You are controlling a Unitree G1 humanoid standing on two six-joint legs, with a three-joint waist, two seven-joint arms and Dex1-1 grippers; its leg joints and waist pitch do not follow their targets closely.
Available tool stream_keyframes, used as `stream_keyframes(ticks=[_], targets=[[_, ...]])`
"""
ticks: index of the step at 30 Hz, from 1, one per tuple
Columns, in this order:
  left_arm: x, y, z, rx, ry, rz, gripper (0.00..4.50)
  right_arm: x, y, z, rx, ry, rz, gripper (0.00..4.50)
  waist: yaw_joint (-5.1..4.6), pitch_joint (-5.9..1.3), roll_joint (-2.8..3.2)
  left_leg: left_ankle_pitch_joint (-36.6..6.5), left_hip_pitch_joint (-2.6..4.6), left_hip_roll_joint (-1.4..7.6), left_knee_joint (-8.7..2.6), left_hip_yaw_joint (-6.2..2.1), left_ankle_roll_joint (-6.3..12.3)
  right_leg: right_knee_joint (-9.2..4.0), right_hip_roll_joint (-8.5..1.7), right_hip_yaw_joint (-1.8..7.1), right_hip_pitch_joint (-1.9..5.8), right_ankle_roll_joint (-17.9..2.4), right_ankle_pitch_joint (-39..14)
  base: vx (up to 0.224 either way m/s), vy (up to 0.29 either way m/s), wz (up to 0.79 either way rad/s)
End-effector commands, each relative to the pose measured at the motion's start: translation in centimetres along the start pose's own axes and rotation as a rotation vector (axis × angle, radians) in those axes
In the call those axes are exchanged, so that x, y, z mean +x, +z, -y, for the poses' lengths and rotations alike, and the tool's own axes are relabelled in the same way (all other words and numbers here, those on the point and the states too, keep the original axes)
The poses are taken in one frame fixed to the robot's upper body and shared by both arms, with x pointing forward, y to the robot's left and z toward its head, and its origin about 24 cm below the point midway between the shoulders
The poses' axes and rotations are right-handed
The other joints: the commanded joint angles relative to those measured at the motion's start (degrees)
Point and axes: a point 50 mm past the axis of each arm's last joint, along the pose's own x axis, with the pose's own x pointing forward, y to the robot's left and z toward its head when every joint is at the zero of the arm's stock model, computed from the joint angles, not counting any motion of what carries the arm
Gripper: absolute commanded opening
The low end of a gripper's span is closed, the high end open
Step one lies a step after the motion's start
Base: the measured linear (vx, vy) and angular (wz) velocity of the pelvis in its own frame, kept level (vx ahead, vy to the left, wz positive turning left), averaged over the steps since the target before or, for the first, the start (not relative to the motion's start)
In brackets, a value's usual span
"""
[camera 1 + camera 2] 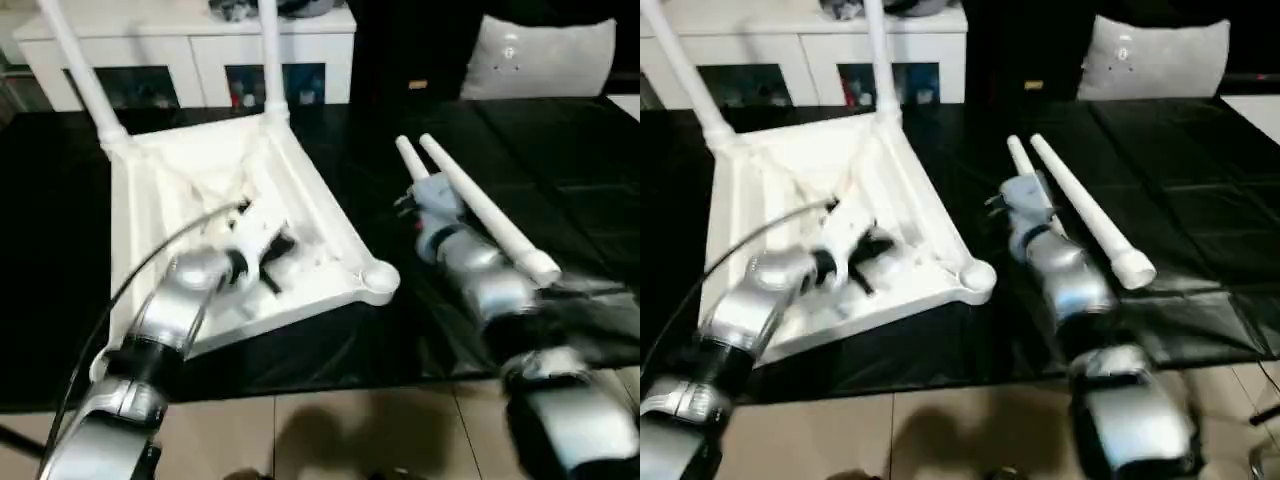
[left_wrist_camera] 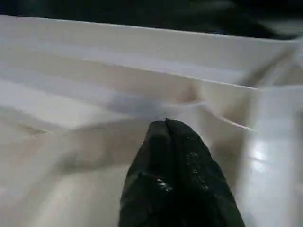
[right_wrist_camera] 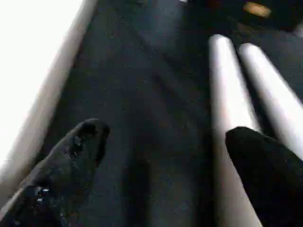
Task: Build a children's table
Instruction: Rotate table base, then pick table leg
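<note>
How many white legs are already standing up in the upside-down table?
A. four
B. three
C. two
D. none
C: two legs stand in the far corner sockets of the tabletop, while two more legs lie side by side on the black floor cover next to the right arm.

No text, label, brand, number or sign can be read on anything here.
</note>
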Motion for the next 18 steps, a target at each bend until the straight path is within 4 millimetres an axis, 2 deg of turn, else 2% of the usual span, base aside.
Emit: stream_keyframes(ticks=[1,3,5,6,7,8,10,11,17,18], targets=[[-0.5,1.3,0.2,0.02,-0.052,0.056,0.42,0.1,0.3,0.2,0.034,0.005,-0.03,4.5,0.1,-3.94,0.08,-13.35,0.59,2.76,-4.07,-0.87,1.38,-3.48,-3.6,3.11,3.35,-12.61,-13.0,0.0,0.0,0.0],[-2.0,1.6,1.3,0.034,-0.174,0.065,0.42,0.0,0.5,1.7,0.047,-0.005,-0.087,4.5,0.17,-3.84,-0.17,-13.07,0.61,2.98,-4.17,-0.87,1.22,-3.46,-3.71,3.16,3.23,-12.57,-13.59,0.0,0.0,0.0],[-2.5,1.8,1.7,0.043,-0.21,0.07,0.54,0.0,0.6,2.2,0.048,-0.016,-0.113,4.5,0.08,-3.77,0.05,-12.99,0.67,2.95,-4.11,-0.72,1.17,-3.49,-3.49,3.16,3.04,-13.0,-12.89,0.0,0.0,0.0],[-2.8,1.9,1.8,0.048,-0.228,0.076,0.81,0.0,0.6,2.5,0.048,-0.021,-0.13,4.5,0.06,-3.86,0.12,-12.56,0.62,2.83,-3.99,-0.77,0.93,-3.2,-3.47,3.13,3.17,-13.26,-12.22,0.0,0.0,0.0],[-3.4,2.2,2.3,0.063,-0.282,0.075,0.81,0.0,0.2,2.9,0.052,-0.013,-0.189,4.5,-0.04,-3.79,-0.32,-12.78,0.66,2.76,-4.0,-0.55,1.09,-3.32,-3.31,3.13,3.03,-13.27,-12.44,0.0,0.0,0.0],[-3.5,2.3,2.5,0.069,-0.299,0.074,0.87,0.0,0.1,3.0,0.055,-0.012,-0.209,4.5,0.0,-3.88,-0.15,-12.54,0.58,2.82,-3.97,-0.75,1.02,-3.04,-3.47,3.11,3.22,-13.54,-12.33,0.0,0.0,0.0],[-3.8,2.4,2.9,0.073,-0.332,0.068,1.08,-0.1,-0.3,3.3,0.058,-0.013,-0.26,4.5,0.07,-3.74,-0.03,-12.52,0.64,2.78,-3.94,-0.6,0.98,-3.17,-3.3,3.11,3.14,-13.43,-12.87,0.0,0.0,0.0],[-3.9,2.5,3.1,0.081,-0.346,0.06,1.23,-0.1,-0.7,3.4,0.067,-0.006,-0.293,4.5,0.16,-3.67,-0.19,-12.31,0.6,2.77,-3.92,-0.49,1.04,-3.2,-3.25,3.12,3.11,-13.33,-12.89,0.0,0.0,0.0],[-4.4,2.5,3.7,0.096,-0.376,0.022,1.59,-0.5,-1.7,3.9,0.099,0.007,-0.412,4.5,0.19,-3.81,-0.17,-10.8,0.41,2.75,-3.76,-0.5,0.93,-2.97,-3.25,3.06,3.33,-13.27,-11.85,0.0,0.0,0.0],[-4.5,2.5,3.7,0.097,-0.377,0.019,1.67,-0.6,-1.8,4.0,0.102,0.012,-0.423,4.31,0.13,-3.84,-0.17,-10.8,0.4,2.72,-3.73,-0.51,0.99,-2.89,-3.12,2.97,3.33,-13.42,-11.75,0.0,0.0,0.0]])
